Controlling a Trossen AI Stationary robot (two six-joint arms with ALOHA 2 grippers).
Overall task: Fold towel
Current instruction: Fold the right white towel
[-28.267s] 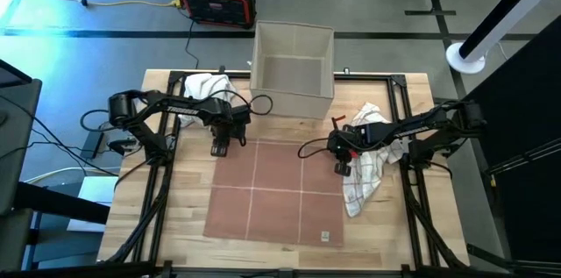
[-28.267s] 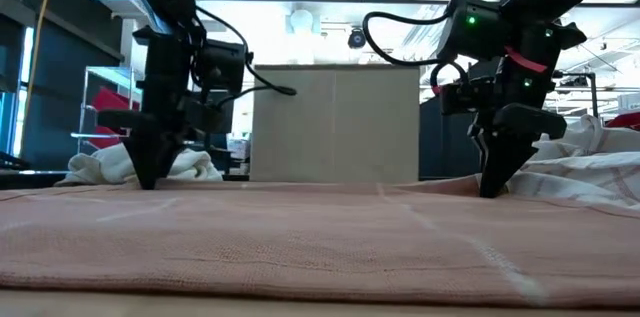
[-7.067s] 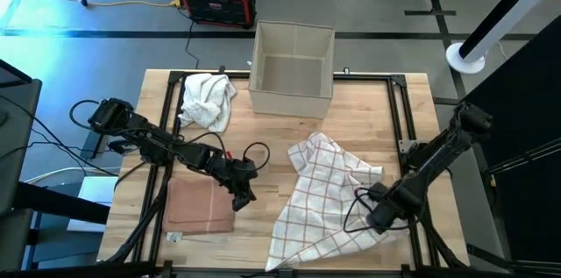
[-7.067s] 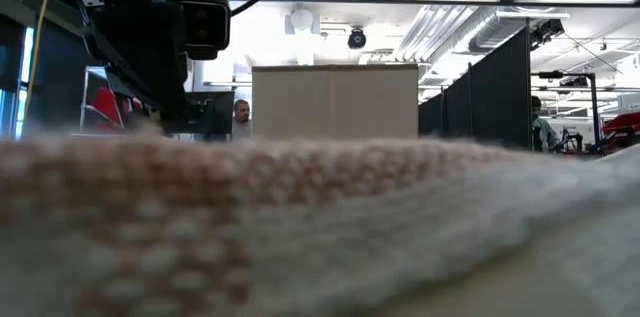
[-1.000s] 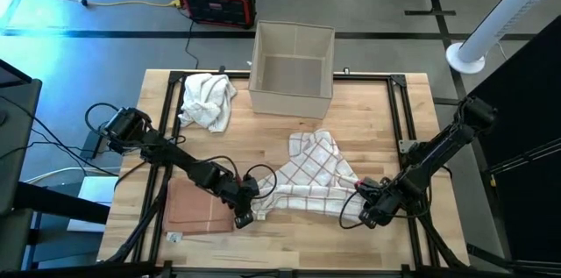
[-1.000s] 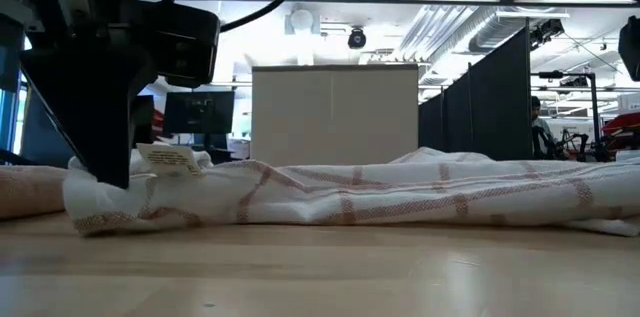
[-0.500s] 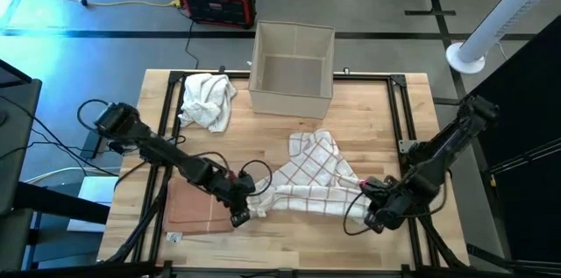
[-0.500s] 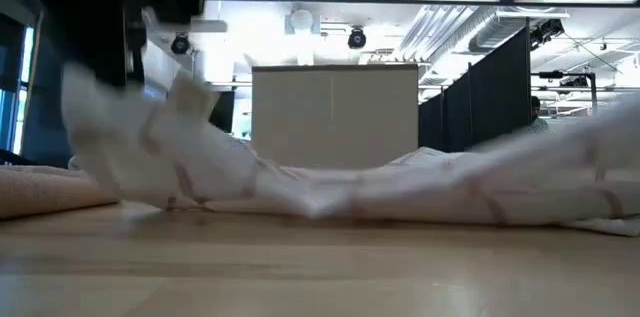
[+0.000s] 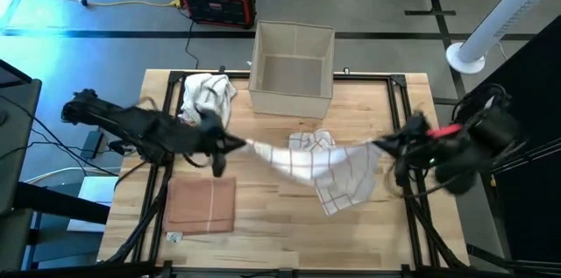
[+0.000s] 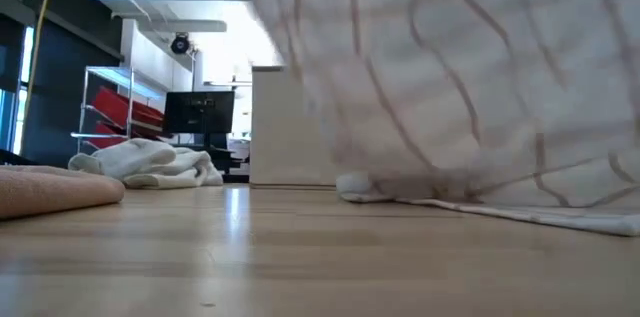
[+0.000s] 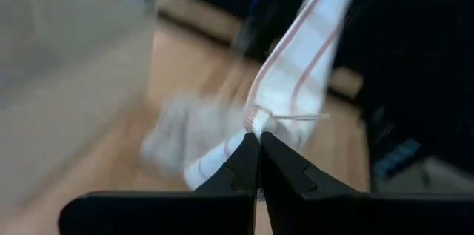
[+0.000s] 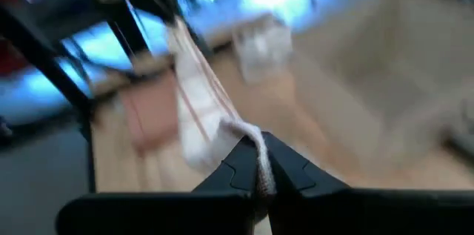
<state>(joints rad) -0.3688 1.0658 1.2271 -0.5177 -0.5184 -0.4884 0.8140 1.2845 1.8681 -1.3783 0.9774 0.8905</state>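
A white towel with a red-brown grid hangs stretched between my two grippers over the middle of the table. My left gripper is shut on its left end and my right gripper on its right end, both raised above the table. In the low view the towel fills the upper right, and its lower edge lies on the wood. The wrist views show each pair of fingertips closed on cloth. My left gripper pinches a bunched corner of the towel between its two fingertips, which point nearly level toward the table's right. The cloth runs away from the fingers in a taut band. My right gripper pinches the opposite corner between its fingertips, pointing nearly level toward the table's left. From there the cloth sags toward the other arm.
A folded pink towel lies at the near left. A crumpled white towel sits at the far left beside an open cardboard box at the far middle. A black frame borders the table.
Both grippers have risen quickly, mostly straight up, tipping from pointing down to nearly level. The towel's two held corners came up with them, and the cloth has been drawn out between them while its lower edge stays on the table.
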